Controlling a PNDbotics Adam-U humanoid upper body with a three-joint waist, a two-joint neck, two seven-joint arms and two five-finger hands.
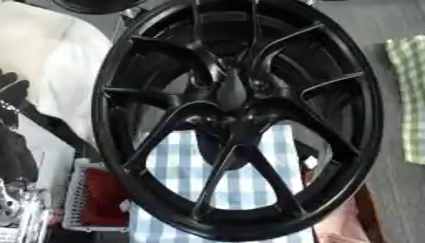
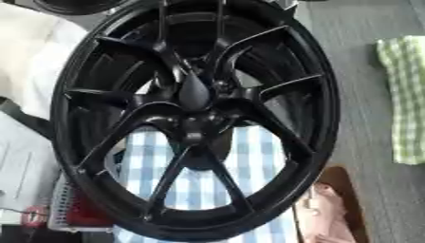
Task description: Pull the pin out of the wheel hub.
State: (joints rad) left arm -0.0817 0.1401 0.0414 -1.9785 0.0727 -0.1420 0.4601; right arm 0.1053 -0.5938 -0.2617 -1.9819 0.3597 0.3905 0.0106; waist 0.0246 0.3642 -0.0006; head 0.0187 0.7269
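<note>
I see the black wheel hub [image 2: 195, 118] filling my view, standing over a blue checked cloth [image 2: 199, 180], green checked cloth [image 2: 404, 99] at right, pin indistinguishable, left robot hand only partly visible, its state unknowable.

Only the left edge of the left eye view shows any of the robot. The left robot hand [image 1: 12, 152] appears there as a black mass with a dull sheen, its rounded black tips at the top, cut off by the edge. Nearer, below it, sits a silver metal joint [image 1: 12, 209] with bright glints. No markings, screws or cables can be made out.
</note>
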